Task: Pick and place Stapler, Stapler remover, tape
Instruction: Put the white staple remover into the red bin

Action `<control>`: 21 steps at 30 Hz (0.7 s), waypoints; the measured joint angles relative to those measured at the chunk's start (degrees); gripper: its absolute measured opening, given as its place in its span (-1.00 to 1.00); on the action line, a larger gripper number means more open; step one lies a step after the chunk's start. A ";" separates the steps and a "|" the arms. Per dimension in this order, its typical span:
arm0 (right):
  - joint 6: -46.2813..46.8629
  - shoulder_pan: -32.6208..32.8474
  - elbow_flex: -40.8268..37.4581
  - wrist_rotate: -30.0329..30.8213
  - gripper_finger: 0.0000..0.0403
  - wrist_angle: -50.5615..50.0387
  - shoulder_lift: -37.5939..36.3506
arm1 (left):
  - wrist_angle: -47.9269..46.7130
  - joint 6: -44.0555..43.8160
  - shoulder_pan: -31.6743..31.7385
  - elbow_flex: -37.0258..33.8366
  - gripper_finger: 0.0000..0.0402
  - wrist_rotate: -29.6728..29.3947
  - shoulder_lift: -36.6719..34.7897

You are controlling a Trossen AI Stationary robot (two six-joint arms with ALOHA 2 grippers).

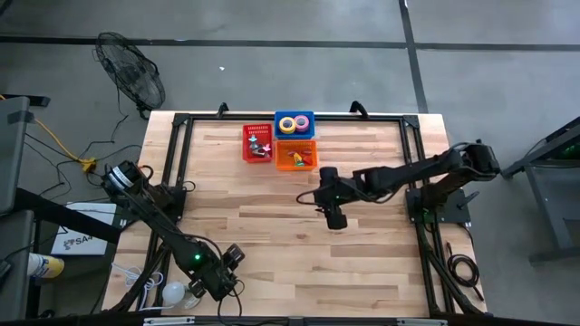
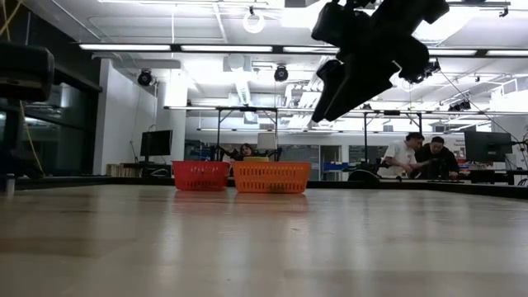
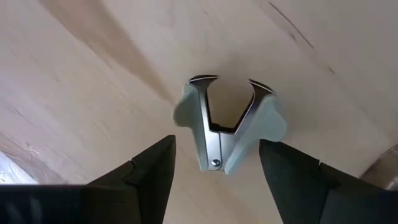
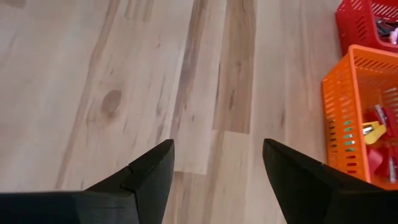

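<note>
A pale blue stapler remover (image 3: 227, 124) with metal jaws lies flat on the wooden table near its near-left corner. My left gripper (image 3: 216, 142) points down over it, open, one finger on each side of the remover's hinge end and a small gap to each. In the high view this gripper (image 1: 224, 270) hides the remover. Rolls of tape (image 1: 294, 123) lie in a blue basket at the far edge. My right gripper (image 4: 217, 149) hangs open over the middle of the table (image 1: 334, 217), with nothing between its fingers. I cannot pick out a stapler.
A red basket (image 1: 257, 143) and an orange basket (image 1: 296, 154) with small coloured items stand at the far edge below the blue one. A black frame (image 1: 177, 136) runs round the table. People sit in the room behind (image 2: 421, 157). Bare wood lies between the arms.
</note>
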 joint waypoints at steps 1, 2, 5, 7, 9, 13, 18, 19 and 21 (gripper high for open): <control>0.47 0.15 0.00 -0.02 0.17 -0.06 0.00 | 0.00 -0.01 0.00 0.00 0.12 0.02 0.00; 0.71 0.29 0.00 -0.02 0.17 -0.14 0.00 | 0.03 -0.01 0.00 0.00 0.12 0.10 0.00; 0.75 0.70 0.00 -0.02 0.17 -0.73 0.01 | 1.28 0.02 0.00 0.00 0.12 0.25 0.00; 0.96 0.91 0.00 0.00 0.17 -0.90 0.01 | 3.28 1.01 0.00 0.00 0.12 0.26 0.00; 1.37 0.95 0.00 -0.02 0.17 -0.94 0.02 | 5.53 2.55 0.00 0.00 0.12 0.22 0.00; 2.37 1.00 0.00 -0.02 0.17 -1.39 0.02 | 5.89 3.02 0.00 0.00 0.12 -0.50 0.11; 2.44 1.00 0.00 -0.26 0.17 -1.84 0.02 | 6.68 3.16 0.02 0.00 0.12 -0.13 2.52; 2.44 1.00 0.00 -0.26 0.17 -1.89 0.02 | 6.88 3.15 0.02 0.00 0.12 -0.07 3.05; 2.45 1.00 0.00 -0.26 0.17 -1.93 0.02 | 7.05 3.52 0.02 0.10 0.12 0.07 3.70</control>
